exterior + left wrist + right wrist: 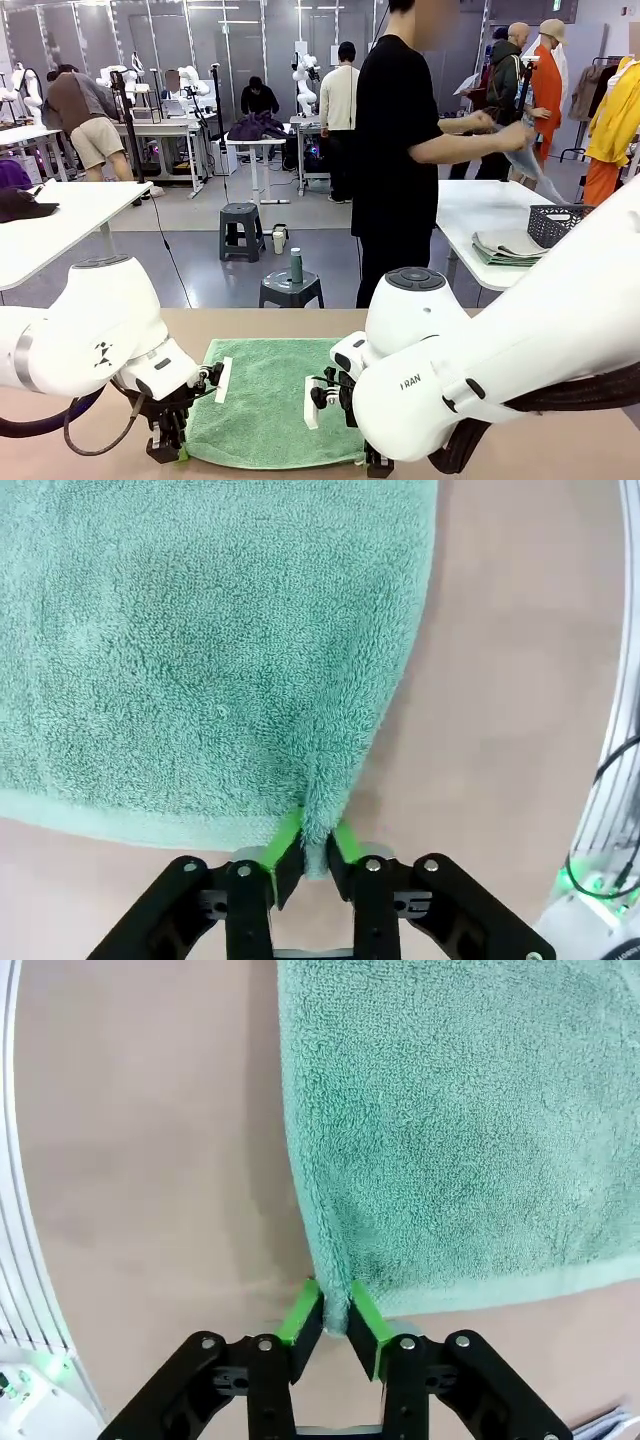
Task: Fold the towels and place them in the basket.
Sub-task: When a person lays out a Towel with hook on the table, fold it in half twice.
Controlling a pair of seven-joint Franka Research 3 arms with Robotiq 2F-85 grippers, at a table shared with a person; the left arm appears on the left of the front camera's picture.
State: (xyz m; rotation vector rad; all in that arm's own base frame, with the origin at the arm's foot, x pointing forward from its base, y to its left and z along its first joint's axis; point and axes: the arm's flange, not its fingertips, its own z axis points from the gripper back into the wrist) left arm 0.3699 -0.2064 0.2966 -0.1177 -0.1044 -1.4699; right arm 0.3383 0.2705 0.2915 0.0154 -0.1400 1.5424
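A mint green towel (270, 400) lies flat on the tan table between my two arms. My left gripper (315, 845) is shut on the towel's (200, 660) near corner, with the cloth pinched between the green pads. My right gripper (337, 1320) is shut on the other near corner of the towel (460, 1130). In the front view the left gripper (170, 448) and the right gripper (376, 462) sit low at the towel's front edge. The dark basket (555, 224) stands on a white table at the far right. A person there holds a pale grey-blue towel (528, 163).
A stack of folded cloths (508, 246) lies beside the basket. A person in black (395, 150) stands just beyond my table. Two dark stools (291, 289) stand on the floor behind it. Bare tabletop (560, 440) lies either side of the towel.
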